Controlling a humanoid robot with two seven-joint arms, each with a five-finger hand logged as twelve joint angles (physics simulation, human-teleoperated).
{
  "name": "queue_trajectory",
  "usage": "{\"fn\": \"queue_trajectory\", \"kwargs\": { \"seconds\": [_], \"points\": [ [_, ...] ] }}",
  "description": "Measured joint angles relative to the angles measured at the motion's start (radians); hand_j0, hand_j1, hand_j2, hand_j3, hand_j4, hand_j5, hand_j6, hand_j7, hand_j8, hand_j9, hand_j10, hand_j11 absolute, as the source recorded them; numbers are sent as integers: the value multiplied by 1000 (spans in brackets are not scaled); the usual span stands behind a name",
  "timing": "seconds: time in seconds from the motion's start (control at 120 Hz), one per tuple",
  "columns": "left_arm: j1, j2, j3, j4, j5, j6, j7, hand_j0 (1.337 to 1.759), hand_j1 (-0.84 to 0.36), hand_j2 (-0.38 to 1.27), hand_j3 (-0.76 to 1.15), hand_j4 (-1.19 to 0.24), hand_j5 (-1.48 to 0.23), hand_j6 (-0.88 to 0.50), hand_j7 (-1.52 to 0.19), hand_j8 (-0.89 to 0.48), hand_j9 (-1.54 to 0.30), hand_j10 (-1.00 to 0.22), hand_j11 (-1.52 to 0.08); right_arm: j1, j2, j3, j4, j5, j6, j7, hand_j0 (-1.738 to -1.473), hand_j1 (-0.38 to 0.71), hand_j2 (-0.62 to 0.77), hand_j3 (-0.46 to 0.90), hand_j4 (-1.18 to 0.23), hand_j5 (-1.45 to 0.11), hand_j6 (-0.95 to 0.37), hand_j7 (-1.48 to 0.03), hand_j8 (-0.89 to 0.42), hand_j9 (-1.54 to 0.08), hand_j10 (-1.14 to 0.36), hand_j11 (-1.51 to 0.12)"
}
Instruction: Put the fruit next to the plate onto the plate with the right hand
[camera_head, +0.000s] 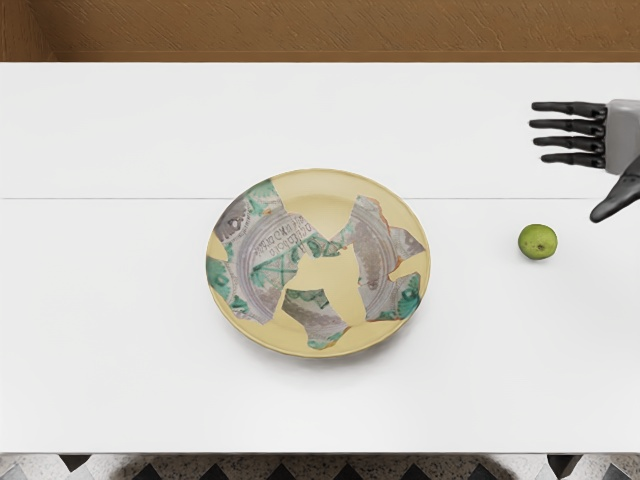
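A small green fruit (538, 241) lies on the white table to the right of the plate, apart from it. The plate (318, 185) is round and yellow with grey and green patterned patches, and it sits in the middle of the table with nothing on it. My right hand (592, 150) comes in at the right edge, above and a little right of the fruit. Its dark fingers (566, 132) are stretched out flat toward the left, the thumb points down, and it holds nothing. It does not touch the fruit.
The white table (120, 300) spans the whole width, with its front edge near the bottom of the picture. A brown wall runs along the back. A faint seam crosses the table at the height of the plate's far rim.
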Motion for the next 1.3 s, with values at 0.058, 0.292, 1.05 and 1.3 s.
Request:
{"fn": "queue_trajectory", "kwargs": {
  "seconds": [0.058, 0.292, 1.05, 1.3],
  "points": [
    [0, 0, 0, 0, 0, 0, 0, 1658, 349, 1, 0, -1, 0, -1, 0, -1, 0, -1, 0, -1, -3, 0, -4, 2, 0, 0, -1658, -349, 1, 0, -1, 0, -1, 0, -1, 0, -1, 0],
    [0, 0, 0, 0, 0, 0, 0, 1658, 349, 1, 0, -1, 0, -1, 0, -1, 0, -1, 0, 13, 29, -3, -10, -34, 0, -3, -1658, -349, 1, 0, 0, 0, 0, 0, 0, 0, -1, 0],
    [0, 0, 0, 0, 0, 0, 0, 1658, 349, 1, 0, -1, 0, -1, 0, -1, 0, -1, 0, 14, 324, -295, 41, -702, -861, -163, -1658, -349, 2, 0, -4, -1, -5, 0, -4, 0, -3, 0],
    [0, 0, 0, 0, 0, 0, 0, 1658, 349, 1, 0, -1, 0, -1, 0, -1, 0, -1, 0, 18, 393, -346, 38, -728, -1026, -225, -1658, -349, 2, 0, -3, -1, -5, 0, -4, 0, -3, 0]
  ]
}}
